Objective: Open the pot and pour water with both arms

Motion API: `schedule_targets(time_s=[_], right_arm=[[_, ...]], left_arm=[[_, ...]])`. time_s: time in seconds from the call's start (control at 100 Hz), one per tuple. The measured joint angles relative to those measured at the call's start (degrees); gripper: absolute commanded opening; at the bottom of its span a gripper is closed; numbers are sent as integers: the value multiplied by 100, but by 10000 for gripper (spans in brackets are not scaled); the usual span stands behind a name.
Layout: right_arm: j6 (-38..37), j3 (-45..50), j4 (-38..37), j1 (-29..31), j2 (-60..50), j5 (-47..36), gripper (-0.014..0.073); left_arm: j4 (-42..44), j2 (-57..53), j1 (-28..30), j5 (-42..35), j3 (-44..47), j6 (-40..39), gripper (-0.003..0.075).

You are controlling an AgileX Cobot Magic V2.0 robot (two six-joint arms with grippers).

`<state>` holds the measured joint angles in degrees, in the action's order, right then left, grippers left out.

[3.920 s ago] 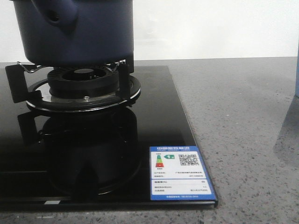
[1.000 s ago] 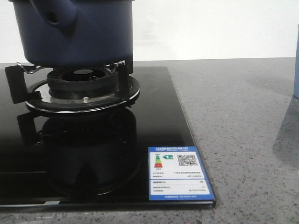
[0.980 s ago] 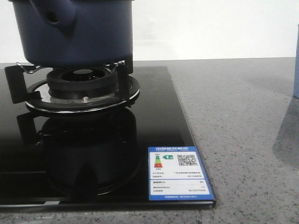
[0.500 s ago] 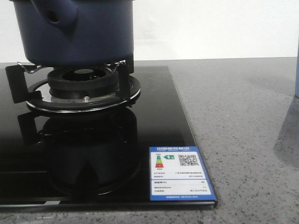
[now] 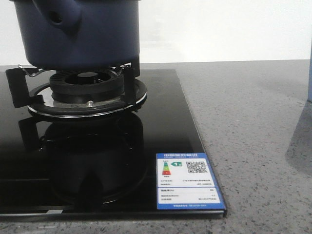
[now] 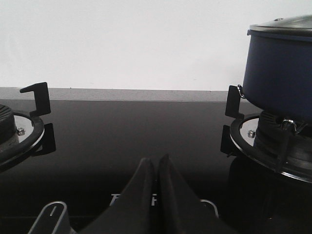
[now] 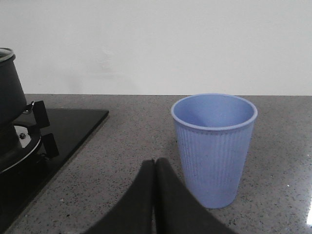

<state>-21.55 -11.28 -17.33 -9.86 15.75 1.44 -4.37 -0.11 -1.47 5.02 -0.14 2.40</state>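
Plainly, our left gripper [image 6: 157,168] has its fingers pressed together on nothing, low over the black hob [image 6: 131,126], with the pot [image 6: 278,73] on the burner [image 6: 273,146] to its right. Both wrist views show the lid [image 6: 282,24] still on. Our right gripper [image 7: 155,170] is likewise closed and empty, just left of the cup [image 7: 214,146] on the counter [image 7: 131,141]. The front view alone shows the pot's handle stub [image 5: 56,17] and the hob's label [image 5: 189,181].
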Motion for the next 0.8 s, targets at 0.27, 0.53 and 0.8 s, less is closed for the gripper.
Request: schedule_targets(time_s=[0.27,0.53,0.8], right_arm=[[438,120,539,-27,69,35,-50],[1203,859,1248,248,-398,-144,-50],[1251,1178,1489,1418,-1219,-144,-50]], left_arm=[[0,0,0,0,0,0,-16],[0,0,0,0,0,0,-16],[0,0,0,0,0,0,-16]])
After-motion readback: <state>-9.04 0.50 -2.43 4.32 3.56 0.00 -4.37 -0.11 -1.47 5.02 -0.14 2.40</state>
